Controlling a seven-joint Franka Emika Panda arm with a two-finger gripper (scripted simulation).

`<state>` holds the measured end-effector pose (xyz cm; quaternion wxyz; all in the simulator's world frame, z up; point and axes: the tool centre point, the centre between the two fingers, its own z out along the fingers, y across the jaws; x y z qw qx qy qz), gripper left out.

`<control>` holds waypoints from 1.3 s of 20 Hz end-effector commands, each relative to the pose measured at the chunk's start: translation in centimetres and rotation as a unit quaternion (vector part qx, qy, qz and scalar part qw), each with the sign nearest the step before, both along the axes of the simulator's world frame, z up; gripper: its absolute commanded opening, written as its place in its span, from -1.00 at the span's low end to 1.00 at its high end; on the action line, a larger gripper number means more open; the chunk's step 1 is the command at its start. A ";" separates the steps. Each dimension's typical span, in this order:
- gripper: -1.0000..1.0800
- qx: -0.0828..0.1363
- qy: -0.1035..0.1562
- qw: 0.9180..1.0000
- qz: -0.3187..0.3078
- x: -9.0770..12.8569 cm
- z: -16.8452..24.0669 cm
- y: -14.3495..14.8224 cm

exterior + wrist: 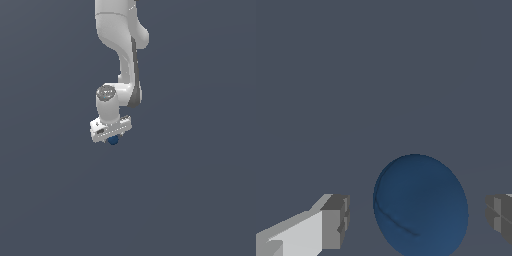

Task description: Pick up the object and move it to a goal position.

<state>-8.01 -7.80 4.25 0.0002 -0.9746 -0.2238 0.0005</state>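
Blue and smooth, the ball (421, 206) sits between our gripper's (416, 220) two grey fingertips (336, 220), gaps showing on both sides, so we hold nothing yet. The surface shows no edges or corners to place it by; it lies directly under the hand. A sphere has no long axis. We read no writing anywhere.

Note that the ball (421, 206) between the jaws has a smooth, dark blue, matt surface, marked only by one faint curved line. The gripper (416, 220) fingers (336, 222) show as flat-shaded grey blocks with hard facets, like matt plastic. You will see the arm (122, 45) as smooth white shell with a soft sheen. The ground (381, 75) beyond the jaws is uniform, textureless matt slate.
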 end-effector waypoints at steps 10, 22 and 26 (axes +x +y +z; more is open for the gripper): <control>-1.00 0.000 -0.001 1.000 0.000 0.1 -1.2 0.0; -1.00 0.000 -0.001 1.000 0.000 -0.1 -0.4 0.5; -1.00 0.000 -0.001 1.000 0.000 -0.5 1.0 1.6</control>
